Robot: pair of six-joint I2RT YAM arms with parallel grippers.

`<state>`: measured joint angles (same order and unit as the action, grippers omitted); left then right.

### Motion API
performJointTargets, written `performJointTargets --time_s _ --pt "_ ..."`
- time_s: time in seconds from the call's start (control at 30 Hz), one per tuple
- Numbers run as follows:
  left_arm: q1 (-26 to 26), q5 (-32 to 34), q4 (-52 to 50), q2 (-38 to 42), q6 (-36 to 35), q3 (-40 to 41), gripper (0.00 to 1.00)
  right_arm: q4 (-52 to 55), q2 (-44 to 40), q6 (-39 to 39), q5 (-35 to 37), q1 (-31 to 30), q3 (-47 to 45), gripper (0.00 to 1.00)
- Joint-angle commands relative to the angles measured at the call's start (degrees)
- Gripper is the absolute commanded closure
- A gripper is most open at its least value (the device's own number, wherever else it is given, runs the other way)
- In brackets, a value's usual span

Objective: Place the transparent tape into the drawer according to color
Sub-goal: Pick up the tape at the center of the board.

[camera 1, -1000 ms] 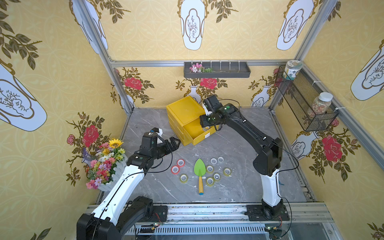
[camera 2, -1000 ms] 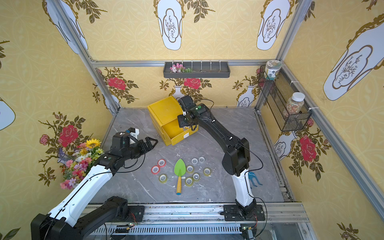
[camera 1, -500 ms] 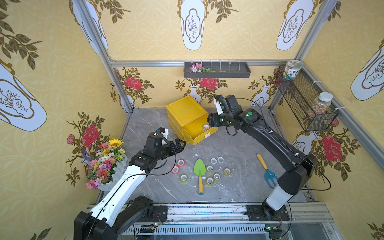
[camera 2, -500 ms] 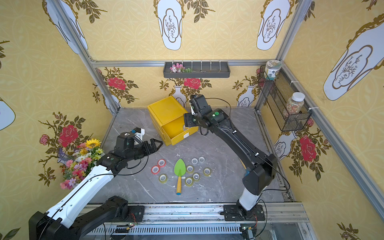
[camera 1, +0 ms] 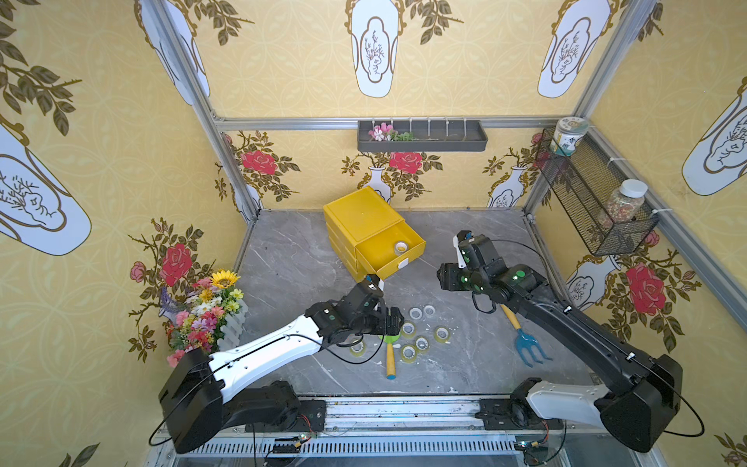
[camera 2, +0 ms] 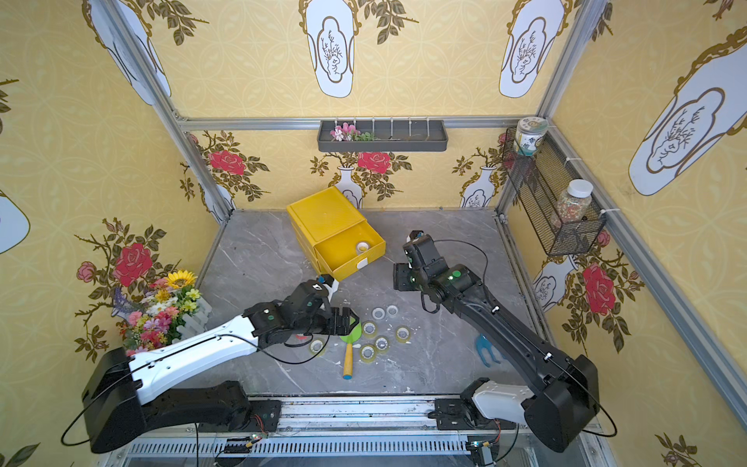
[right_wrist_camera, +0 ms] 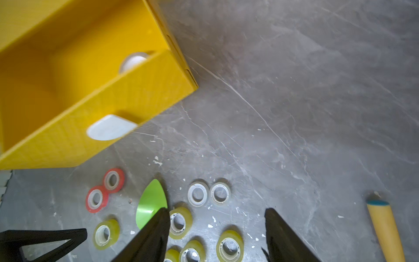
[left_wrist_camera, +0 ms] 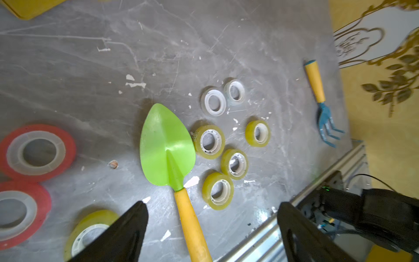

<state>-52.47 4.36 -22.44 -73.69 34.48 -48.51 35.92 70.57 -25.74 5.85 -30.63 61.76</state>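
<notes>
My left end effector hangs open and empty over the tape rolls lying flat on the surface: red rolls on one side of the green trowel, yellowish and clear rolls on the other, and one roll already in the open drawer. My right end effector is open and empty too. Light, stiff and slick, the rolls likely want a pinch through the core, though the trowel blade and close neighbours crowd the jaws.

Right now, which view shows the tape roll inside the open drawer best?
Both top views: the tape roll lies fully visible in the open drawer, seen from above. The right wrist view shows only its blurred top behind the drawer front. The left wrist view misses it.
</notes>
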Motion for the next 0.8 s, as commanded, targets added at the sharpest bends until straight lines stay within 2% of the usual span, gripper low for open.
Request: performJointTargets --time_s 0.0,0.17,0.33,0.43,0.53,0.77 --pt "-1.95 3.14 2.45 -6.90 -2.30 -3.51 0.07 -3.08 -1.66 -3.24 -0.54 1.44 -4.09 0.31" --pt "-2.45 1.79 3.32 -20.06 -5.43 -12.53 0.10 -4.52 -4.00 -4.80 -0.94 3.35 -8.71 0.32" --pt "-2.38 -0.08 1.36 -29.24 -7.74 -19.80 0.12 -4.63 -5.39 -4.69 -1.51 4.64 -10.76 0.32" --pt "-2.42 -1.44 0.90 -32.74 -8.83 -22.75 0.15 -4.65 -6.42 -4.90 -1.53 5.52 -11.82 0.32" --pt "-2.41 -0.15 -1.41 -35.16 -9.00 -25.25 0.16 -4.65 -7.84 -4.89 -1.96 6.67 -12.85 0.31" --pt "-2.40 -0.36 -1.45 -38.12 -11.07 -28.32 0.13 -4.11 -9.66 -4.02 -2.91 8.94 -13.98 0.31"
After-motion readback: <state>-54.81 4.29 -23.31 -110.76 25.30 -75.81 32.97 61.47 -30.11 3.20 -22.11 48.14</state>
